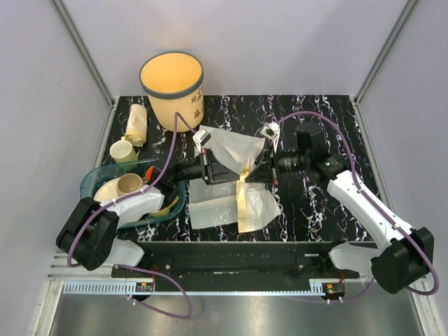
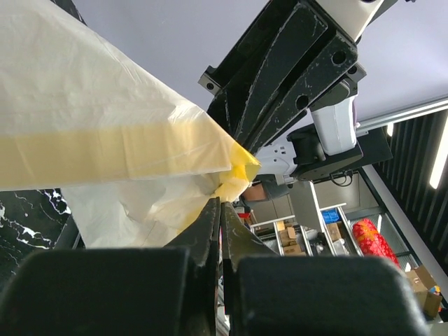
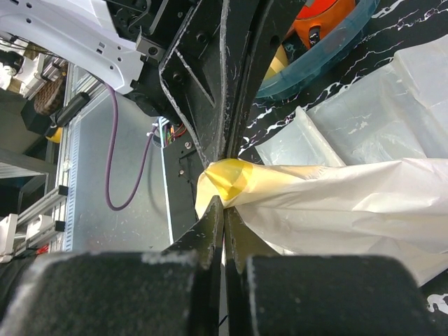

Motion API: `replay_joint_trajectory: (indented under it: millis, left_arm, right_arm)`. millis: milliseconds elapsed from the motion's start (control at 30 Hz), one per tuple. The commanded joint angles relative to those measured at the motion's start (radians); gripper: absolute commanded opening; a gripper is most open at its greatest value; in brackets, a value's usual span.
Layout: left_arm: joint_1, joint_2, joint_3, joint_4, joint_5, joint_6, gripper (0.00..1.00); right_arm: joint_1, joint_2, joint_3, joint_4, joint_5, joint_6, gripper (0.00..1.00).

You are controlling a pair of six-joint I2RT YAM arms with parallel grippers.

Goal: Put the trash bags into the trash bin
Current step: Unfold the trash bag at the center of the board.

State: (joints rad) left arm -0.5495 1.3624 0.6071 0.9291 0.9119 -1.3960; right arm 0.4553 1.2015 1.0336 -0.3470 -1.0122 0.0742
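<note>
Left end effector and right end effector each pinch the trash bag; teal tray holds cream cups

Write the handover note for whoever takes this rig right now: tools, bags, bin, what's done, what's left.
Tools: the left tool is shut on the trash bag, pinching its yellow-banded corner. The right tool is shut on the same corner, tip to tip with the left.
Things: the bag is partly lifted at mid-table, and a flat film sheet lies on the table under it. The trash bin stands upright at the far left, apart from the bag, with nothing visible inside.
Done: both tools have the bag gripped.
Left: probably spread the bag, carry it to the bin, then deal with the flat sheet.
</note>
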Motion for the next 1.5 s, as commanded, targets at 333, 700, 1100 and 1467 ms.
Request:
replay_joint_trajectory:
  millis: [333, 700, 1100, 1467]
  left_arm:
    - [0.053, -0.075, -0.041, 0.034, 0.016, 0.017, 0.03]
    - [-0.043, -0.034, 0.057, -0.007, 0.022, 0.064, 0.33]
    - [-0.09, -0.013, 0.063, -0.119, -0.001, 0.127, 0.35]
    - [-0.101, 0.001, 0.092, -0.184, -0.015, 0.172, 0.29]
  right_arm:
    - [-0.009, -0.079, -0.012, -0.099, 0.006, -0.07, 0.0]
    - [-0.007, -0.022, 0.037, -0.155, -0.039, -0.131, 0.0]
    - [-0.006, -0.029, 0.046, -0.178, -0.058, -0.152, 0.0]
    - [0.011, -0.034, 0.046, -0.173, -0.063, -0.154, 0.0]
